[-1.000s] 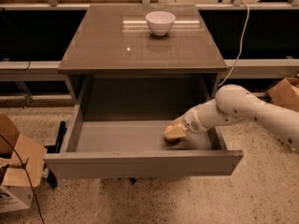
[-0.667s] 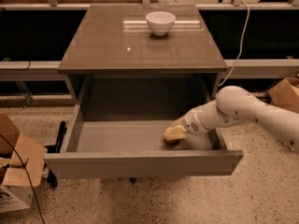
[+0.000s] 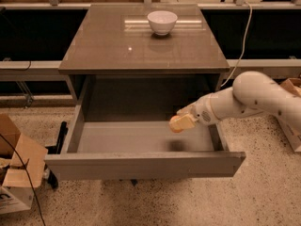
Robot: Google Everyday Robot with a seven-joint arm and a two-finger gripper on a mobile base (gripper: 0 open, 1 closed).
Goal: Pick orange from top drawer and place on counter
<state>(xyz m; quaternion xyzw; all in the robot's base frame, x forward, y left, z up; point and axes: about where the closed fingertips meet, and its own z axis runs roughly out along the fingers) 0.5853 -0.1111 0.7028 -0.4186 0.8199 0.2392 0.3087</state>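
Note:
The top drawer (image 3: 141, 165) stands pulled open, showing its smooth grey inside. My gripper (image 3: 183, 122) reaches in from the right on a white arm and hangs over the right part of the drawer, a little above its floor. It is shut on the small orange (image 3: 177, 125), which casts a shadow on the drawer floor below. The counter (image 3: 108, 46) is the glossy grey-brown top above the drawer, with a small white speck on it.
A white bowl (image 3: 162, 21) stands at the back of the counter. Cardboard boxes sit on the speckled floor at the left (image 3: 16, 171) and at the far right (image 3: 292, 102). A white cable (image 3: 241, 41) hangs behind the cabinet's right side.
My gripper has risen from the drawer floor with the orange in it and moved slightly right. The drawer and bowl have not moved.

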